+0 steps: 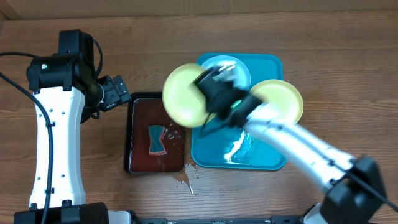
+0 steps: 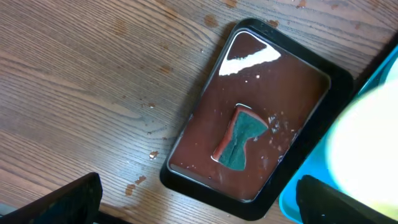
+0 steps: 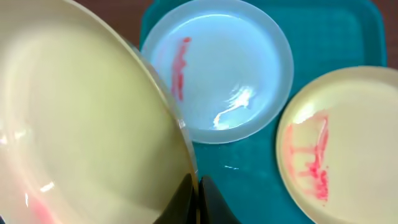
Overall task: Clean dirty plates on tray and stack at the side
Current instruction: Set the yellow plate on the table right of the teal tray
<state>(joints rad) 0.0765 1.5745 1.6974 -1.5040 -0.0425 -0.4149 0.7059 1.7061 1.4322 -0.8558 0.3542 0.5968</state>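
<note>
- A smooth, glossy, round yellow-green plate [image 1: 183, 93] is held over the adjoining edges of the black tray [image 1: 134, 140] and the turquoise tray [image 1: 211, 154]. Its rim is clamped in the right pincer [image 3: 199, 199].
- A shallow, red-streaked white plate [image 3: 217, 74] and a red-smeared second yellow-green plate [image 3: 348, 143] lie on the wet turquoise tray.
- An hourglass-shaped green sponge [image 2: 241, 138] sits in the black tray's red-brown liquid.
- The right arm is stretched diagonally across the turquoise tray.
- The left pincer [image 1: 118, 92] is held apart and empty above the wood-grain tabletop [image 1: 311, 37].
</note>
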